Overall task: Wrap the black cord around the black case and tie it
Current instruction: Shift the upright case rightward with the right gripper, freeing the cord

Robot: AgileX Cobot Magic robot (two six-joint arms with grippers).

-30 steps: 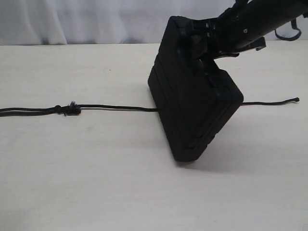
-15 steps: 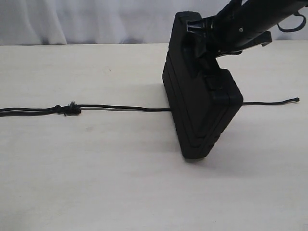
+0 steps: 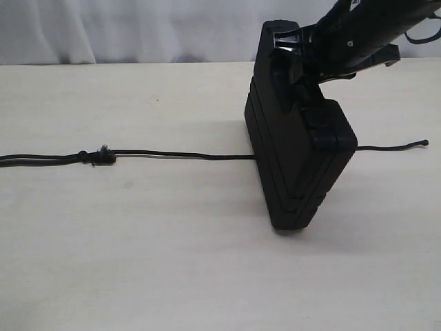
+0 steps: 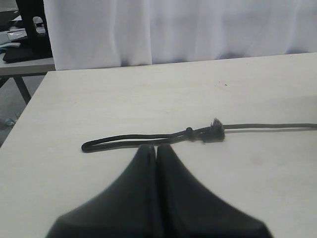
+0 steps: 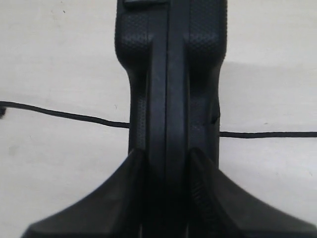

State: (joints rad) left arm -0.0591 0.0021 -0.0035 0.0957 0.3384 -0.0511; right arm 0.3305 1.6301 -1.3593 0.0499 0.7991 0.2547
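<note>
black case [image 3: 300, 165] shifted right, standing edge-on over black cord [image 3: 172, 154]

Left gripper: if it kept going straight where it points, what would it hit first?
Can't be told for sure: maybe the black cord, whose doubled stretch lies across the table just ahead of the left gripper; but its height is unclear, so it may pass over the cord instead.

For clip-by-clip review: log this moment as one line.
right hand: shut on case, upright on edge | cord: flat on table, crossing under case | left hand: shut, empty | wrap: not started
</note>
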